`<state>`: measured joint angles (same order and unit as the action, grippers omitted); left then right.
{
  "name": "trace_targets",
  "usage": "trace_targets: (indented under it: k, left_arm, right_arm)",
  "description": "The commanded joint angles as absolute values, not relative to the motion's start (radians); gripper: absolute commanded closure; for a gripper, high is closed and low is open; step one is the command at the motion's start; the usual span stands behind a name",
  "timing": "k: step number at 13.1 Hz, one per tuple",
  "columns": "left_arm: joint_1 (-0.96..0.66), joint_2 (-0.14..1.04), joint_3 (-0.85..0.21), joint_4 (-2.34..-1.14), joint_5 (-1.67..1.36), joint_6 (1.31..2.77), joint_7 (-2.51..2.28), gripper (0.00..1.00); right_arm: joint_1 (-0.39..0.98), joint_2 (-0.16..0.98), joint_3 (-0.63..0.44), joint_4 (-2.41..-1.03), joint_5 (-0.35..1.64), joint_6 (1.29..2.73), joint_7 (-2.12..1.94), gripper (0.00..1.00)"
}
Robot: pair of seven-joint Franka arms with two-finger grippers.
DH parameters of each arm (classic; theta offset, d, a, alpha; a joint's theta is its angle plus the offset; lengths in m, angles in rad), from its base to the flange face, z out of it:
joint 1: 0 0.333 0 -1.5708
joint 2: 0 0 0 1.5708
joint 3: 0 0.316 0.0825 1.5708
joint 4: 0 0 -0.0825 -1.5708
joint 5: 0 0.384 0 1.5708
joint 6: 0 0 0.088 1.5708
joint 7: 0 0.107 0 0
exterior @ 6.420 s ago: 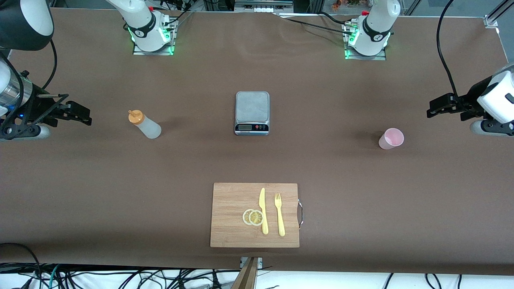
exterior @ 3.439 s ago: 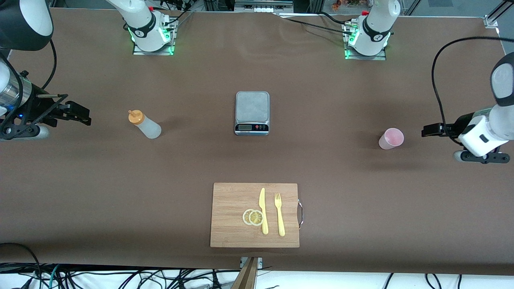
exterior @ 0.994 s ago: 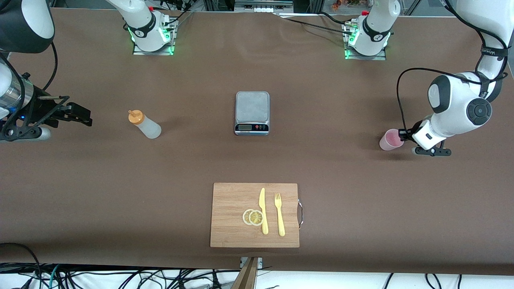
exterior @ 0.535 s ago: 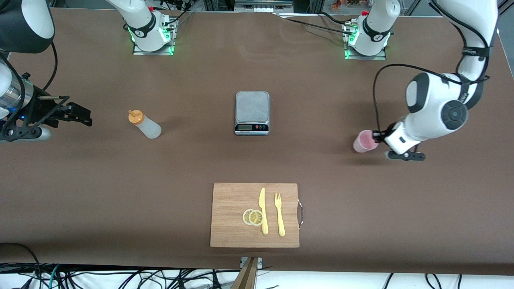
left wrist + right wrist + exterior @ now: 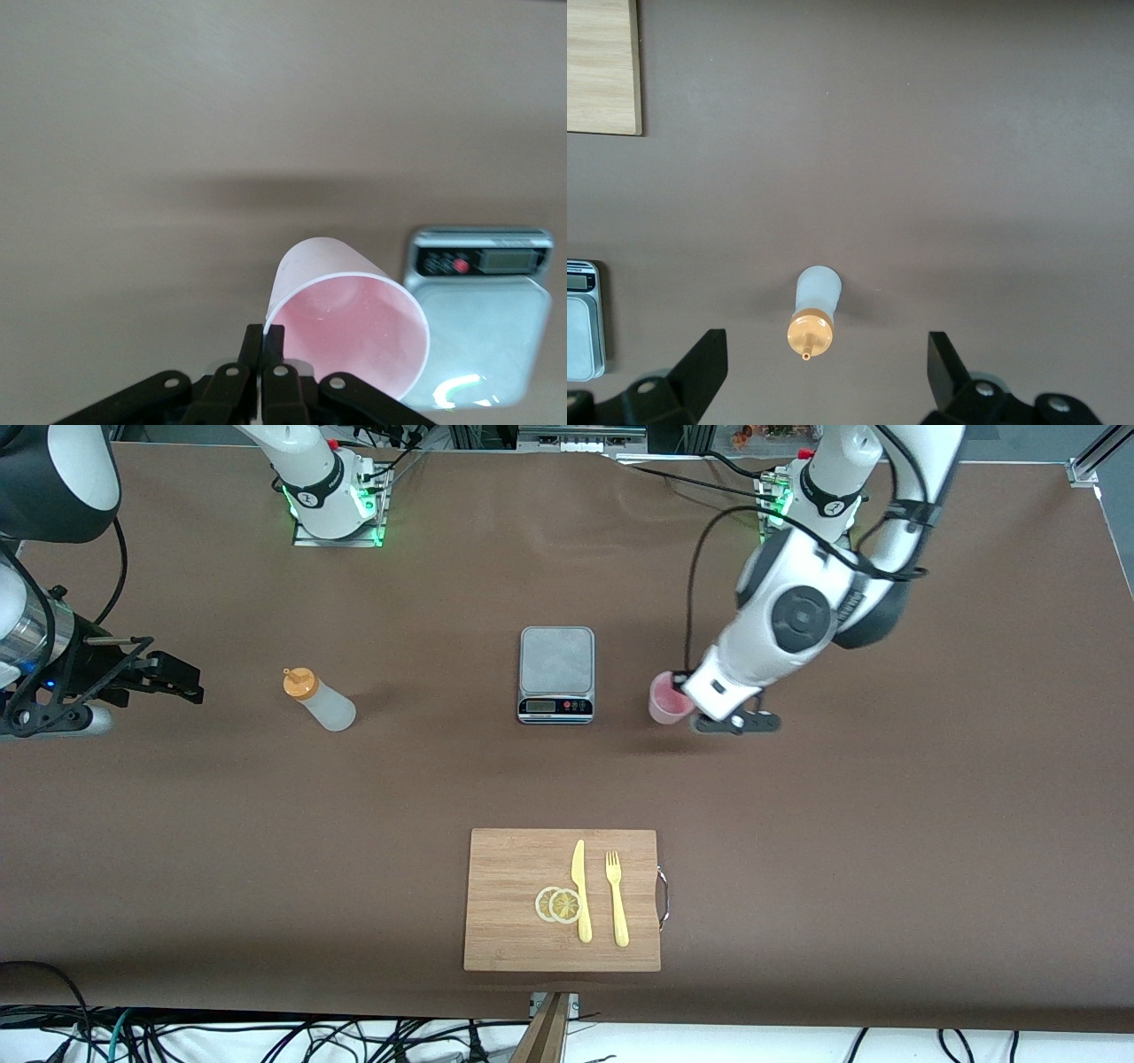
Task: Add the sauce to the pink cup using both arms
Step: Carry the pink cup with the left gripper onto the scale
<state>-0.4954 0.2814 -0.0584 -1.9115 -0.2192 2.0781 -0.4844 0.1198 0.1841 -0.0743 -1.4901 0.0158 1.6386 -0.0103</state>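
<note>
Jaws of left gripper (image 5: 263, 341) pinch rim of small pale pink translucent plastic cup (image 5: 669, 697), carried just beside silver kitchen scale (image 5: 555, 674). Right gripper (image 5: 824, 367) waits w/ jaws spread, over whitish squeeze bottle w/ orange cap (image 5: 318, 699). Step: cup transport; next, prob. set cup on scale platform.

The scale's (image 5: 483, 328) platform sits fully inside the left wrist view.
</note>
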Motion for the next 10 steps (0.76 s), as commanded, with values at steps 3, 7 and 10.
trace_targets:
  k: [3, 7, 10]
  left_arm:
    - [-0.652, 0.362, -0.040, -1.822, -0.273, 2.095, -0.552, 1.00]
    - [-0.774, 0.425, -0.040, -1.822, -0.278, 2.219, -0.684, 1.00]
    - [-0.824, 0.439, -0.040, -1.822, -0.278, 2.249, -0.735, 1.00]
  right_arm:
    - [0.114, 0.193, -0.072, -1.466, 0.026, 1.629, -0.018, 0.00]
    - [0.112, 0.193, -0.072, -1.466, 0.026, 1.629, -0.018, 0.00]
    - [0.112, 0.193, -0.072, -1.466, 0.026, 1.629, -0.018, 0.00]
